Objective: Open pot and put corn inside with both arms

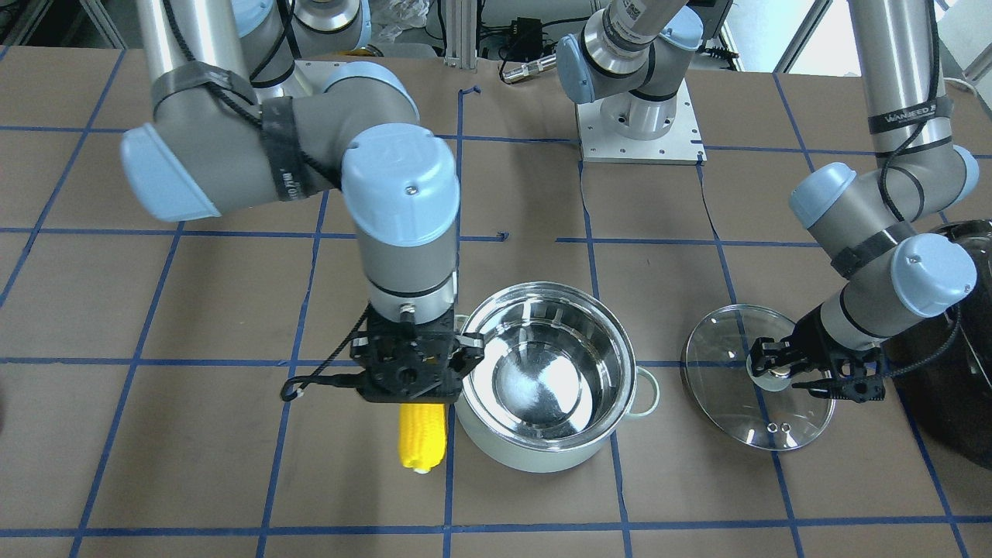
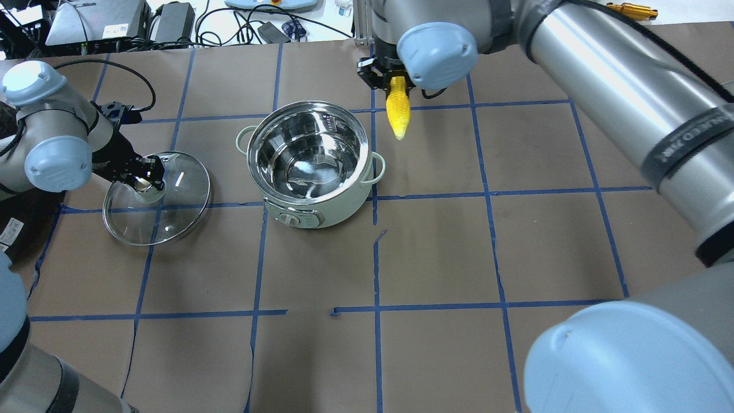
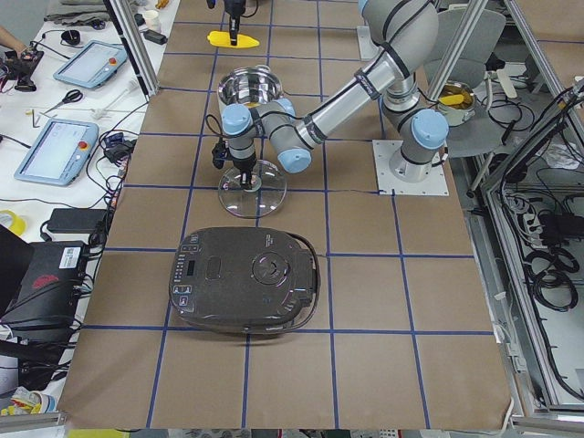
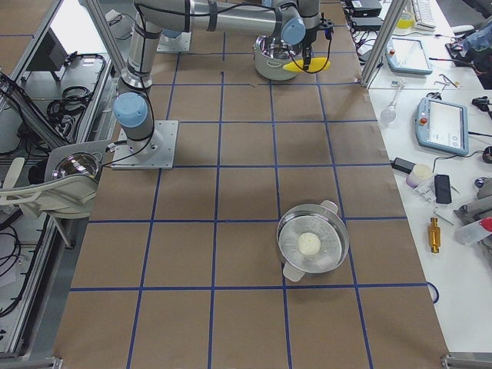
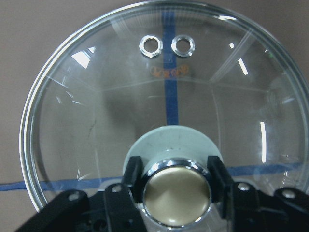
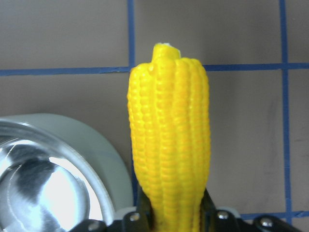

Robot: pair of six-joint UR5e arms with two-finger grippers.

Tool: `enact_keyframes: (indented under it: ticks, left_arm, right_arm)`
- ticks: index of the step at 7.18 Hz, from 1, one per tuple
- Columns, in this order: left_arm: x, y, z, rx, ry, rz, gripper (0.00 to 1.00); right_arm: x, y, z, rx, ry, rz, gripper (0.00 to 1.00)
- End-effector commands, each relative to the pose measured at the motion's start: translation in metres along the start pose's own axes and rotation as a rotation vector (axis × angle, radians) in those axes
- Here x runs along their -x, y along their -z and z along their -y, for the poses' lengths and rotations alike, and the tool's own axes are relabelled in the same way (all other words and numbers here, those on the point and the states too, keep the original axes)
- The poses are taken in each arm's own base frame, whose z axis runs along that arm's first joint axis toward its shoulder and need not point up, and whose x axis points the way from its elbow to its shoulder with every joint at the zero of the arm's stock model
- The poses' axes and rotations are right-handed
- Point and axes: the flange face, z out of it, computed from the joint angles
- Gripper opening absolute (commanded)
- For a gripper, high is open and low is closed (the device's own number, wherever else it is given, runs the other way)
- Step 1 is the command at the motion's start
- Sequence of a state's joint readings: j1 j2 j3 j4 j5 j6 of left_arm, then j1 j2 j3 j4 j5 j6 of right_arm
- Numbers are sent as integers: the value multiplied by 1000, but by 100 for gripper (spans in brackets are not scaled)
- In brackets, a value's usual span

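The mint-green pot (image 1: pixel 542 453) stands open in the middle of the table, and its steel inside shows nothing in it (image 2: pixel 312 158). Its glass lid (image 1: pixel 728 403) lies flat on the table beside it (image 2: pixel 180 215). My left gripper (image 1: pixel 775 370) is shut on the lid's gold knob (image 5: pixel 176 193), with its fingers (image 5: pixel 133 171) on either side. My right gripper (image 2: pixel 393 86) is shut on the yellow corn (image 1: pixel 422 442). It holds the corn by its thick end above the table, just beside the pot's rim (image 6: pixel 53 130). The tapered tip (image 6: pixel 164 50) points away from the gripper.
A big black appliance (image 3: pixel 242 283) (image 1: pixel 961 372) sits beyond the lid on my left side, close to my left forearm. A steel steamer pot (image 4: pixel 311 244) with a white lump stands far off on my right. The arm's base plate (image 1: pixel 639 132) is behind the pot.
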State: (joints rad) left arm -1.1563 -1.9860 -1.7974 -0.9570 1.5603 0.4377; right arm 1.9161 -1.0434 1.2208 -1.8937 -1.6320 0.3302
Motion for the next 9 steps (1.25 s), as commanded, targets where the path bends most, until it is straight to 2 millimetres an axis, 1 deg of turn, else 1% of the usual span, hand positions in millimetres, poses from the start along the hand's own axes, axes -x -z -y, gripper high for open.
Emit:
enact_keyframes:
  ticks: [1, 2, 3, 4, 5, 6, 7, 8, 9]
  left_arm:
    - [1, 1, 0, -3, -4, 3, 76]
    - [1, 4, 1, -7, -5, 7, 85]
    - [3, 7, 2, -12, -3, 11, 86]
    - [3, 12, 2, -23, -2, 14, 96]
    - [-2, 29, 0, -40, -2, 23, 98]
    - [-5, 37, -2, -47, -3, 27, 100]
    - [-8, 51, -5, -62, -7, 32, 100]
    - [-13, 76, -11, -47, -8, 23, 100]
    - [-21, 112, -16, -29, -11, 0, 100]
  right_arm:
    - [81, -14, -31, 8, 57, 24, 6]
    - [100, -21, -43, 23, 85, 35, 8]
    - [118, -20, -54, 31, 107, 79, 20]
    - [123, -22, -57, 30, 117, 82, 30]
    - [125, -39, -59, 50, 128, 70, 90]
    - [124, -41, -60, 55, 130, 68, 98]
    - [123, -39, -61, 52, 143, 56, 100]
    - [122, -38, -61, 53, 141, 53, 100]
    - [114, -32, -57, 47, 132, 51, 100]
